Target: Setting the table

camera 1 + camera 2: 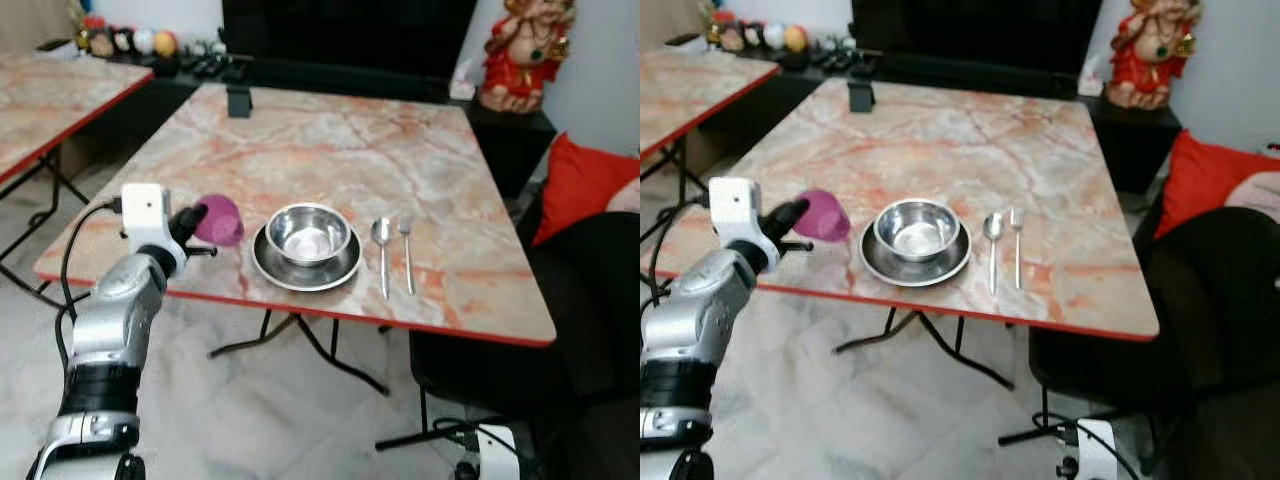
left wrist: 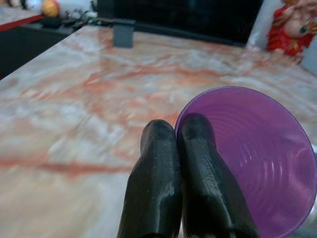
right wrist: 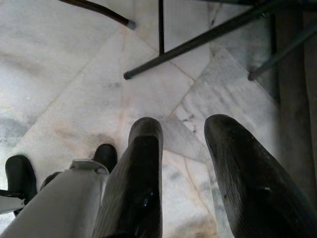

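Table (image 1: 340,150): marble-patterned top with a red edge, standing on dark folding legs over a pale tiled floor (image 3: 74,59).
Left gripper (image 1: 190,222): raised at the table's near edge, close to the near left corner. The two black fingers (image 2: 198,163) are pressed together, pinching the rim of the purple cup; one finger lies inside the cup, the other outside.
Purple cup (image 1: 220,220): translucent plastic, held tilted on its side by the left gripper, its mouth turned back toward the wrist camera. It is just inside the near edge, immediately left of the plate. It is held clear of the table top.
Plate (image 1: 268,262): round steel plate at the near edge, roughly midway along it.
Bowl (image 1: 308,234): steel bowl sitting upright on the plate, centred.
Spoon (image 1: 382,245): lies just right of the plate, bowl end away from the near edge, handle pointing to that edge.
Fork (image 1: 407,250): lies beside the spoon on its right, parallel to it, tines away from the near edge.
Right gripper (image 3: 183,163): hangs low beside the robot, pointing at the floor near the table legs. Fingers spread apart, holding nothing.
Surroundings: a second marble table (image 1: 50,95) stands to the left; a red figurine (image 1: 520,50) stands beyond the far right corner; a red cushion (image 1: 580,185) lies to the right.
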`<state>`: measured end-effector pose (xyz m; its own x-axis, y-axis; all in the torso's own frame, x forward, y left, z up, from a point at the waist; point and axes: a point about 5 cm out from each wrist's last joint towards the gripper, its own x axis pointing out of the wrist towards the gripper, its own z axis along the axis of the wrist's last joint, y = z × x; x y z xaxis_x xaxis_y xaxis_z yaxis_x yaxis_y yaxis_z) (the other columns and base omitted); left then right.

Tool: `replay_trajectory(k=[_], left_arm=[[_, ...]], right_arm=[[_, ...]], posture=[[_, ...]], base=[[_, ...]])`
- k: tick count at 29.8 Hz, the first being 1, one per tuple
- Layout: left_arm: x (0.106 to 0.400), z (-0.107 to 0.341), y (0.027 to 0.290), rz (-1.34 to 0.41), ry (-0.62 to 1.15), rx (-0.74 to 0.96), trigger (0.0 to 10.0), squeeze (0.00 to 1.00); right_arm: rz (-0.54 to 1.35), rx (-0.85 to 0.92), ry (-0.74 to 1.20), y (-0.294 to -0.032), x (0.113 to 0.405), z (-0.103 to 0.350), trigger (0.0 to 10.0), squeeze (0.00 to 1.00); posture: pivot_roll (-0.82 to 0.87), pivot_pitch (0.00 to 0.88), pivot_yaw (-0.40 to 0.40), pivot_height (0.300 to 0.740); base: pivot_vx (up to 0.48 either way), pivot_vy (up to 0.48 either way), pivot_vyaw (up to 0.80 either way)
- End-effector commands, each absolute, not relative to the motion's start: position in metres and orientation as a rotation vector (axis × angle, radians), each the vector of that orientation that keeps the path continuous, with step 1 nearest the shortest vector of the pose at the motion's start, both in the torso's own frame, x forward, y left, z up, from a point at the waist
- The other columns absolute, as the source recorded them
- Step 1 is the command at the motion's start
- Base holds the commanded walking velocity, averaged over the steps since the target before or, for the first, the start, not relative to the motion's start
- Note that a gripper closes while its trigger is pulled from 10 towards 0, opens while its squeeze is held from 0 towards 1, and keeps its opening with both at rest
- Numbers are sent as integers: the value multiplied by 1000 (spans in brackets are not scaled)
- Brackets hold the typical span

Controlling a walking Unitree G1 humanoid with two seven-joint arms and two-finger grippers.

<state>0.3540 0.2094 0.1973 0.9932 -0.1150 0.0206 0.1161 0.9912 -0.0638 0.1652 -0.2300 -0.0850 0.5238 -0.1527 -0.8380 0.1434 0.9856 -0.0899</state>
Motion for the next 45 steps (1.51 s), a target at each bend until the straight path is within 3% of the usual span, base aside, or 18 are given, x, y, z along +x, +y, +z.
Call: replay_trajectory(k=[1,10,19,38,45], left_arm=[[357,203,206,-139,-15,-78,10000,0],[368,205,196,-181,-1,-58,10000,0],[368,203,198,-138,10,-81,10000,0],[370,214,193,-155,-28,-88,10000,0],[370,215,196,-150,-30,-84,10000,0]], right_arm=[[-211,4,982,-233,168,-83,10000,0],[-232,20,950,-232,171,-81,10000,0],[-212,-6,979,-234,172,-81,10000,0],[-190,-13,986,-233,171,-82,10000,0],[-181,-19,991,-233,170,-82,10000,0]], posture=[[65,0,-16,707],[-16,0,44,707],[47,0,-12,707],[62,0,-26,707],[74,0,-33,707]], base=[[0,0,0],[0,0,0],[0,0,0],[0,0,0],[277,0,0]])
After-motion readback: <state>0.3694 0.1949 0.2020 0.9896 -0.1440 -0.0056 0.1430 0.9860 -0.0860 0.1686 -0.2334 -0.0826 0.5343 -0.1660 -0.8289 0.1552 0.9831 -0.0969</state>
